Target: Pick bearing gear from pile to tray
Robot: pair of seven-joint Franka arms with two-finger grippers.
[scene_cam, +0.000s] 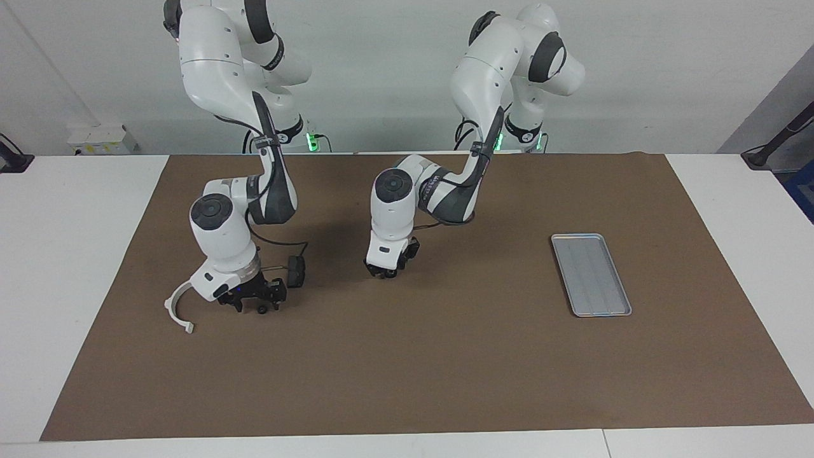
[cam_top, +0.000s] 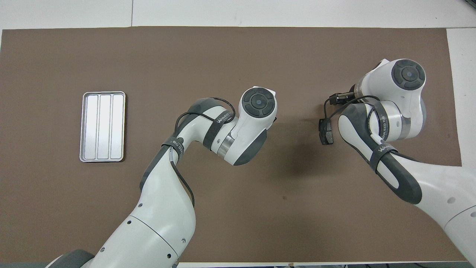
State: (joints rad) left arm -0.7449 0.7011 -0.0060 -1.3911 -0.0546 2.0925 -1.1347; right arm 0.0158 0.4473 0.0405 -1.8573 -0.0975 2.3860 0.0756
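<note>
Hanging low over the brown mat, the right pincer sits just beside the white arc, on the side toward the left arm's end of the desk. Its two fingers stand apart, released, and a small black ring lies on the mat between their tips. I cannot tell whether the tips touch it. The arc itself lies flat at the right arm's end of the mat, its upper end tucked against the pincer's white housing. A dark brake pad lies near the arc too, a little nearer to the robots than the ring and just past the pincer, with a thin black cable running over it.

From the arc toward the left arm's end, the left pincer comes next, pointing down close to the mat about midway along the desk. Its fingertips are still apart and closing, but I cannot tell whether they have anything between them.

The tray lies well apart from the arc, toward the left arm's end, lengthwise ridges showing, nothing in it. From overhead the left pincer is almost wholly hidden under its own wrist, and the right one partly shows.
</note>
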